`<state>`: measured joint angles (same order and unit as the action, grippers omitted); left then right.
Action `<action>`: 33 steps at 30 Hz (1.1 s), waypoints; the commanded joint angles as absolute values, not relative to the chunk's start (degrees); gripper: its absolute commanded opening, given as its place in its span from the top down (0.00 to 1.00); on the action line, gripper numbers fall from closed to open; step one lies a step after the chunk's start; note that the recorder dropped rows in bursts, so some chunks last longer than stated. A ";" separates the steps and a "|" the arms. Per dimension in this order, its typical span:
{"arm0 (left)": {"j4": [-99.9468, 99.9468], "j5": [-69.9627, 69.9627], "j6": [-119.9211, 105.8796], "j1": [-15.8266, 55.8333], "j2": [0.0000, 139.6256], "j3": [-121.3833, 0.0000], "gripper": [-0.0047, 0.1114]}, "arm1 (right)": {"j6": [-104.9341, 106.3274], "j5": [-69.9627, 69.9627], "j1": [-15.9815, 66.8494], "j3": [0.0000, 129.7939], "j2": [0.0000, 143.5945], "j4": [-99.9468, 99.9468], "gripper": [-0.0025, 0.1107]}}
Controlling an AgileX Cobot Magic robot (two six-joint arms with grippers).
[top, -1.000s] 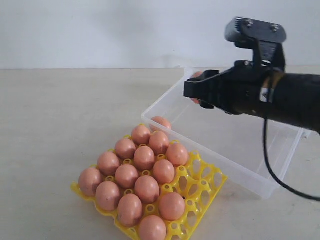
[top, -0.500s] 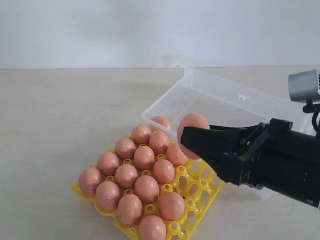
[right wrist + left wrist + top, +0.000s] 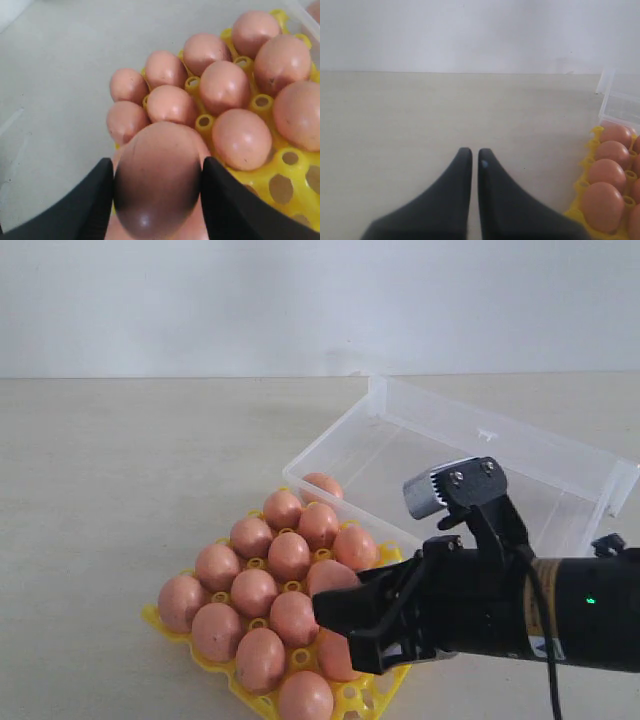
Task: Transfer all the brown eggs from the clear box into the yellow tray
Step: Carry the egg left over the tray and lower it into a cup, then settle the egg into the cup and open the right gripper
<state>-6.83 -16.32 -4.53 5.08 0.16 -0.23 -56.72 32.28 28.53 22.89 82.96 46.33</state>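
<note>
Brown eggs (image 3: 253,590) are nearly all across: about a dozen sit in rows in the tray and one is in the air.

The pale table (image 3: 120,460) carries everything. On its far right lies the clear box (image 3: 400,470) with its top open, so an arm can reach in from above. It is almost bare. Touching the box's near-left wall is the yellow tray (image 3: 150,617), set close so each carry is short. Its left and far cups are filled. The open cups are on its near right side.

The right gripper (image 3: 340,625) reaches in low from the right, over that near right part of the tray. It is clenched on the held egg (image 3: 157,185), with one black finger on each flank. Gripping the sides leaves the underside free to go into a cup. The step in hand looks like the lowering of this egg into an open cup.

One last egg (image 3: 322,483) lies in the near-left corner of the box, so the job seems one or two trips from done.

The left gripper (image 3: 471,152) hangs over bare table to the left of the tray. Its fingers are drawn almost together on nothing, and it is well out of the way.
</note>
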 commanded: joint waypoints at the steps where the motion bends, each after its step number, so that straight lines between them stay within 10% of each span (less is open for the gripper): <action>1: -6.66 -15.86 -4.52 5.38 0.00 0.00 0.92 | -51.30 34.76 28.55 25.31 86.19 41.60 0.98; 33: -6.66 -15.86 -4.52 5.38 0.00 0.00 0.92 | -35.43 29.64 28.55 25.31 93.61 25.90 0.98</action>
<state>-6.83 -16.32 -4.53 5.08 0.16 -0.23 -35.57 28.41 28.53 25.09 93.34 26.05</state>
